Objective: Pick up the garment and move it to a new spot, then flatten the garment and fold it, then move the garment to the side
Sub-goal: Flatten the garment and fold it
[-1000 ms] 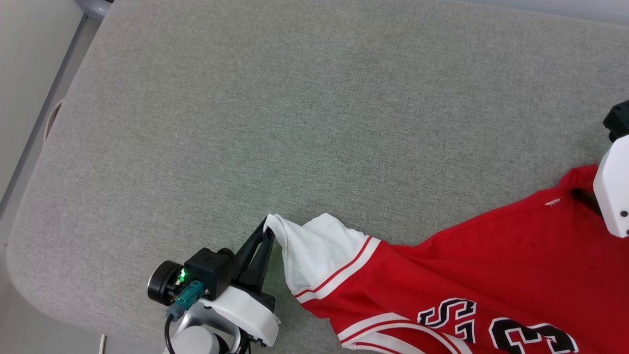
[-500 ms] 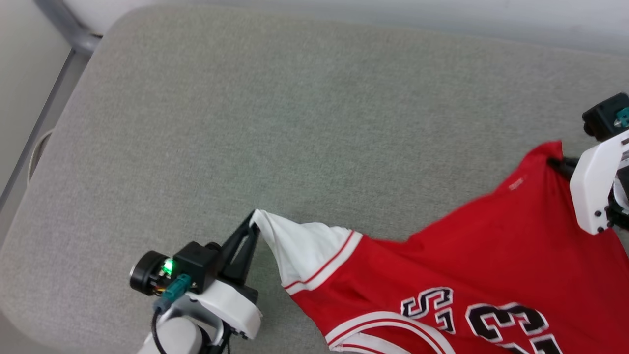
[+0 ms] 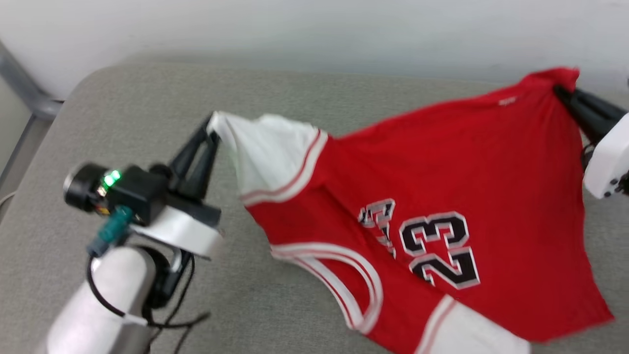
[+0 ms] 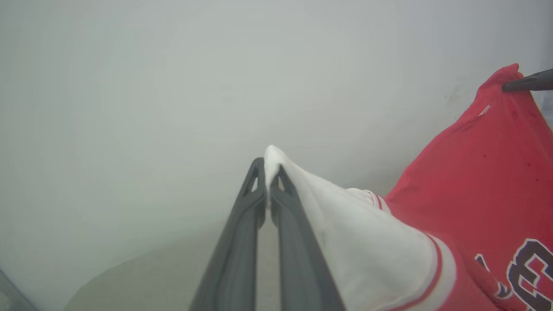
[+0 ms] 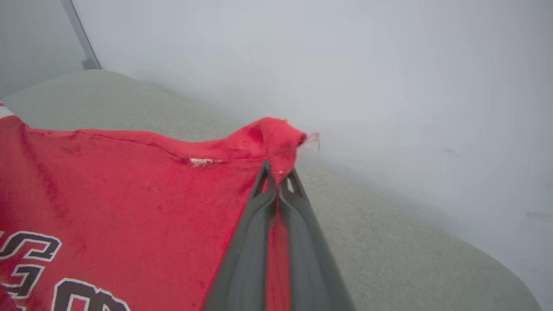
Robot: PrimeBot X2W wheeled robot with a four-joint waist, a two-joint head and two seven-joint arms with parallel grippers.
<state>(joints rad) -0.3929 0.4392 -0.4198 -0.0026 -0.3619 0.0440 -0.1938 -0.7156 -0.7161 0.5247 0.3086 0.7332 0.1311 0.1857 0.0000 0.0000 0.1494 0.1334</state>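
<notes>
The garment [image 3: 442, 162], a red jersey T-shirt with white sleeves and a black "23" print, hangs stretched in the air between my two grippers above the grey cushion [image 3: 123, 113]. My left gripper [image 3: 212, 127] is shut on the tip of a white sleeve [image 4: 367, 242]; in the left wrist view my left gripper [image 4: 268, 166] pinches the white cloth. My right gripper [image 3: 560, 91] is shut on a red corner of the garment [image 5: 151, 181]; in the right wrist view my right gripper [image 5: 278, 172] clamps that red corner. The garment's lower part droops toward the cushion.
The grey cushion ends at a rounded edge on the left, beside a grey metal post [image 3: 24, 91]. A pale wall [image 3: 314, 29] rises just behind the cushion. Bare cushion surface lies on the left and at the far side [image 5: 410, 242].
Both grippers have lifted the garment off the cushion and it now hangs spread between them. My right gripper has shut on the red corner. The head camera has tilted up toward the wall.
</notes>
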